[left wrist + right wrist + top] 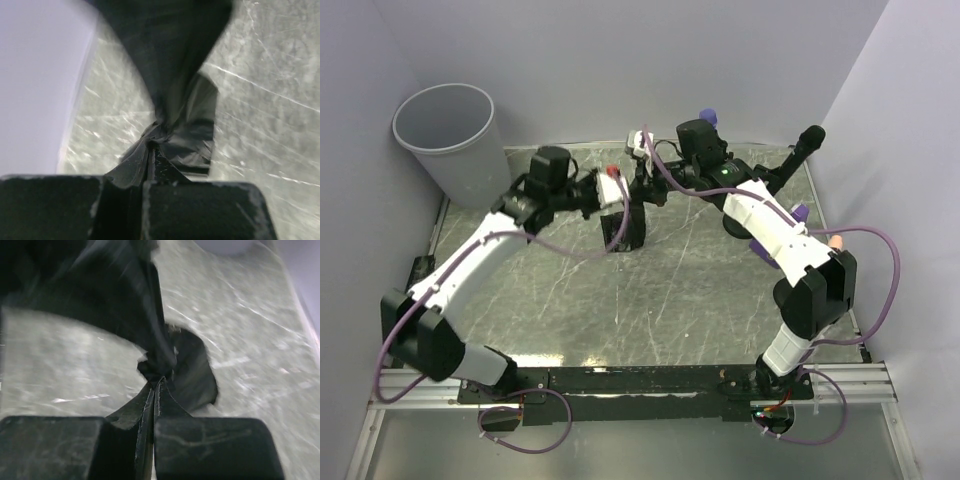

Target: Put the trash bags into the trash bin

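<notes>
Black trash bag (623, 228), one, clamped by both jaws; one grey bin (460, 160).

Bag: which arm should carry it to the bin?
Left. The left gripper and right gripper are both shut on the bag, but the bin stands far left, on the left arm's side.

trash bag (170, 75) blurred, top edge cropped

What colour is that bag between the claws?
Black; the trash bag shows best in the left wrist view.
</notes>
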Motion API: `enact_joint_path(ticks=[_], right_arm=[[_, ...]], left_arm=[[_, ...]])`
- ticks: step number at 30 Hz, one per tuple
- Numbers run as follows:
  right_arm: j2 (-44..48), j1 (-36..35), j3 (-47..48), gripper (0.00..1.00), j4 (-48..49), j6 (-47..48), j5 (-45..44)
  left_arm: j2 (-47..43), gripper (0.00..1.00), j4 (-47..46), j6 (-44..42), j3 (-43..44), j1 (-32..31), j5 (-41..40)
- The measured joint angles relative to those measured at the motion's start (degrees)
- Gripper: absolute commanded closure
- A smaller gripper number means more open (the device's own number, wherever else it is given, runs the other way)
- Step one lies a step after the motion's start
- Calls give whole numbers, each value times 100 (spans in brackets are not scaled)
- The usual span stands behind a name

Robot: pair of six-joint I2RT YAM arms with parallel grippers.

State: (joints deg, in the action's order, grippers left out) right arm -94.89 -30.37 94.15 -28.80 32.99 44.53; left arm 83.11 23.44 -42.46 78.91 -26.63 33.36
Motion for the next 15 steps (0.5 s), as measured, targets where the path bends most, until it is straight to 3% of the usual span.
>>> enact_joint_path(ticks=[4,10,15], right_arm=[[-275,2,544,100,-131,-289,367],[-922,11,1620,100,-573,-297,142],[-826,46,1532,100,-802,-63,50]], left_arm=[[-494,99,-737,-531,-756,-411,-302],[-428,99,-1215,-1117,-573,-503,-638],[-61,99,-1158,-1606,-538,-529,-1023]])
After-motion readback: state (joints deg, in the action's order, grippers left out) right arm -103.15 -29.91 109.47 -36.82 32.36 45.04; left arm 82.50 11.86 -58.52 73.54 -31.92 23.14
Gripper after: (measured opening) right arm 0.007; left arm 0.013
